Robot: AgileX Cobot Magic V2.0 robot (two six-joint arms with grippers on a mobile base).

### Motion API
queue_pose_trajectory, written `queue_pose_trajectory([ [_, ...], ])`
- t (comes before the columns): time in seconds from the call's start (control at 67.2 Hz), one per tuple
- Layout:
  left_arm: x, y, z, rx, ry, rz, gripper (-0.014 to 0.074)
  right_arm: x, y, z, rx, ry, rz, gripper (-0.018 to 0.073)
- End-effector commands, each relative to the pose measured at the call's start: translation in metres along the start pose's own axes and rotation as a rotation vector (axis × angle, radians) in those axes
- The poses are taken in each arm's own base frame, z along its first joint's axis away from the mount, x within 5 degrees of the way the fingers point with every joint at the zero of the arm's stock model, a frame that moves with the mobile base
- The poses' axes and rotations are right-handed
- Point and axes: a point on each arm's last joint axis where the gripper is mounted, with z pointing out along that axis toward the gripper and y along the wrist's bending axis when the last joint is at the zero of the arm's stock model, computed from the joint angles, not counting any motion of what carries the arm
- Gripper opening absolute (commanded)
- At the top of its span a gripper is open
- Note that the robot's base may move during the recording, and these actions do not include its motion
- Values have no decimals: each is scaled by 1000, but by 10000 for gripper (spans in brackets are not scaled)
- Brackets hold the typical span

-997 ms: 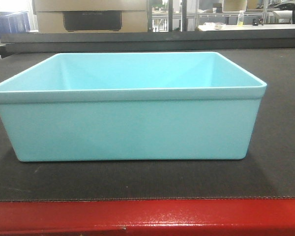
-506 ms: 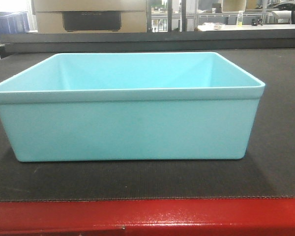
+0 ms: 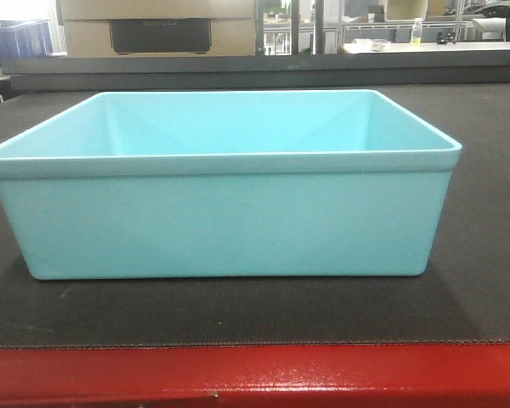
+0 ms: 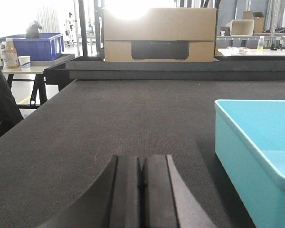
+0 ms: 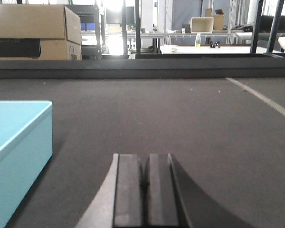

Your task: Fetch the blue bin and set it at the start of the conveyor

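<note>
On the belt: the blue bin (image 3: 225, 212) sits upright and flat on the conveyor start (image 3: 484, 280), close behind the red front edge strip (image 3: 255, 376).
Bin contents: nothing visible inside; smooth walls, thick rolled rim.
Left tool (image 4: 141, 190): pads pressed together, holding nothing, low over the belt; the bin lies to its right, apart from it.
Right tool (image 5: 146, 187): pads pressed together, holding nothing, low over the belt; the bin lies to its left, apart from it.
Far end: a cardboard box (image 4: 159, 34) stands beyond the belt, and a dark blue crate (image 4: 34, 46) rests on a side bench (image 4: 31, 69).
</note>
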Motion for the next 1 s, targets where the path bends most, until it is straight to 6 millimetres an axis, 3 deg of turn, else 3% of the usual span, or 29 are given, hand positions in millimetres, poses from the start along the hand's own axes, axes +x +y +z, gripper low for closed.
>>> queue_pose_trajectory([
  [0.0,-2,0,0,-3,-22,-3,-111,1,0,-1,2,1,-7,-162],
  [0.982,-2,0,0,-3,-22,-3,-111,1,0,-1,3,-6,-7,-162],
])
